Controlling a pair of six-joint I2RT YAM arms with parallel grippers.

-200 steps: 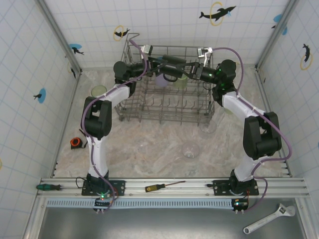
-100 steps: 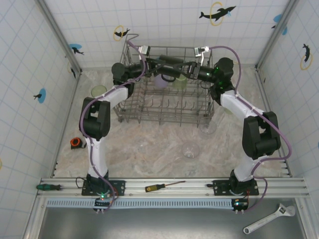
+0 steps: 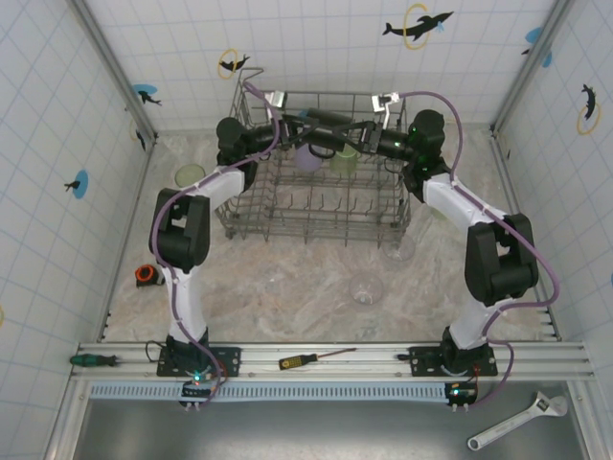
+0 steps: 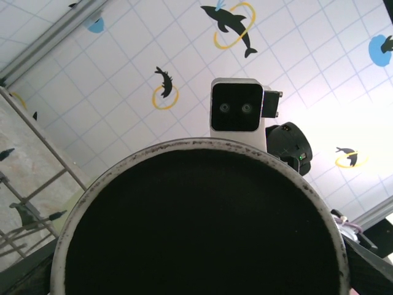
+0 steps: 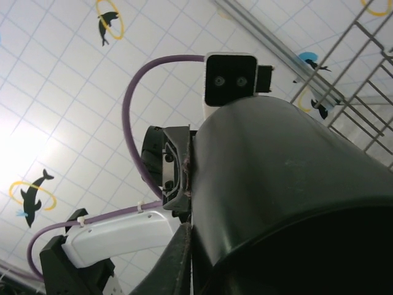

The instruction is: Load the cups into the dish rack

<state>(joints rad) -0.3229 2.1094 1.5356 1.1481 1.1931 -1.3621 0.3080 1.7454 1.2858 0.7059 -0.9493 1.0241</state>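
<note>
Right arm has edged a little leftward since a second ago, bringing its wrist closer to the left one above the far side of the dish rack (image 3: 316,218). Between the two wrists a black mug (image 3: 324,142) hangs on its side over the rack's back row. The left gripper (image 3: 305,134) has its fingers spread wide on either side of the mug and appears to clasp its body; in the left wrist view the mug's dark base and pale foot ring face the lens. The right gripper (image 3: 352,142) meets the mug from the other end, and the right wrist view looks along the mug's glossy outer wall. Its fingers are nearly closed, but whether they grip anything cannot be told. Below the mug, a lavender cup (image 3: 307,158) and a green tumbler (image 3: 345,160) sit in the rack. Another green tumbler (image 3: 190,174) stands on the table left of the rack. Clear glasses (image 3: 365,287) remain on the table in front.
</note>
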